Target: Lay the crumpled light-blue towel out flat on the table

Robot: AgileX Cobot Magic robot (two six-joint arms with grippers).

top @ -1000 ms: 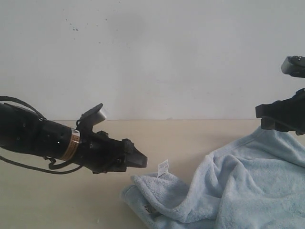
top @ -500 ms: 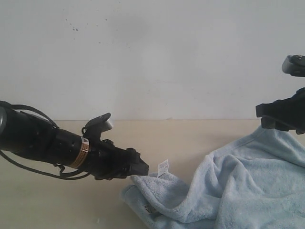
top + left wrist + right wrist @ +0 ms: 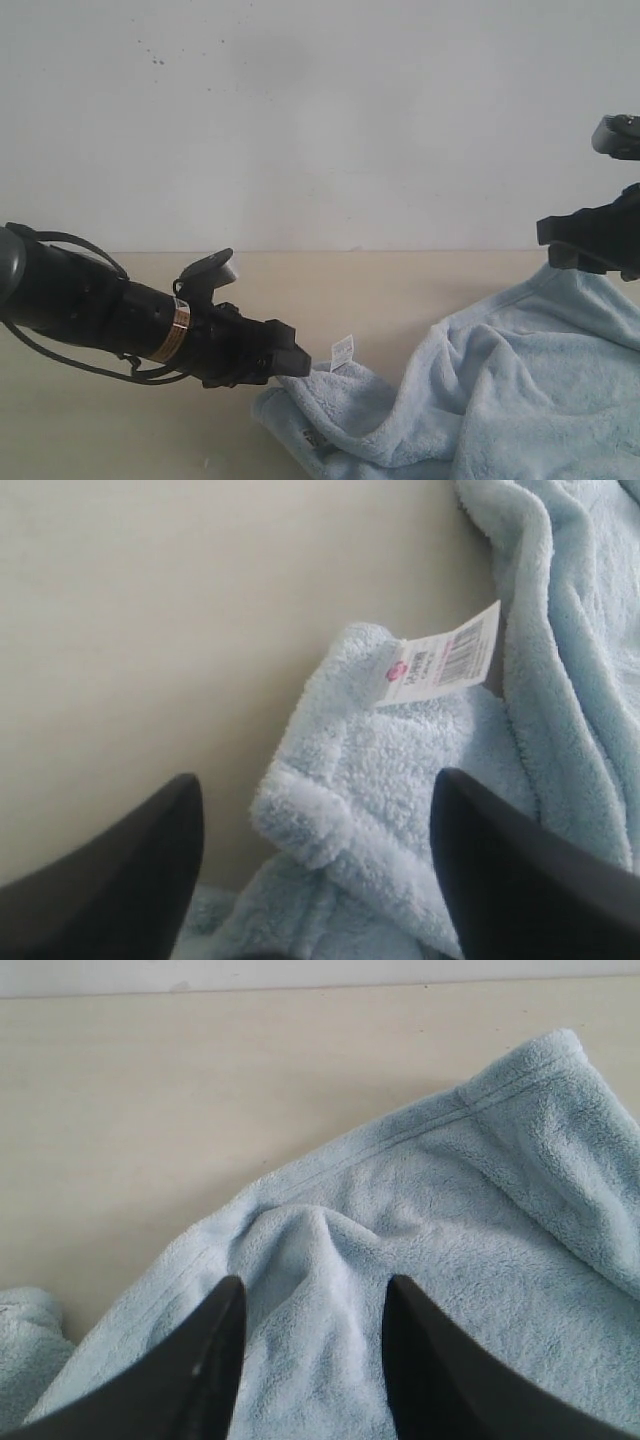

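The pale-blue towel [image 3: 500, 390] lies crumpled on the beige table [image 3: 400, 290], low at the centre and rising toward the right. Its white tag [image 3: 342, 352] stands up at the folded left corner. My left gripper [image 3: 300, 362] is open right at that corner. In the left wrist view the hemmed corner [image 3: 330, 820] and tag [image 3: 440, 658] lie between the spread fingers of the left gripper [image 3: 317, 780]. My right gripper [image 3: 580, 255] is raised at the right edge, part open above the towel [image 3: 310, 1250] with nothing between the right gripper's [image 3: 315, 1285] fingers.
A white wall [image 3: 320, 120] stands behind the table's far edge. Bare tabletop [image 3: 150, 630] stretches to the left of the towel, under my left arm [image 3: 90, 300].
My left arm has dropped lower and its gripper has reached the towel's folded left corner by the tag. The right gripper and the towel have not moved.
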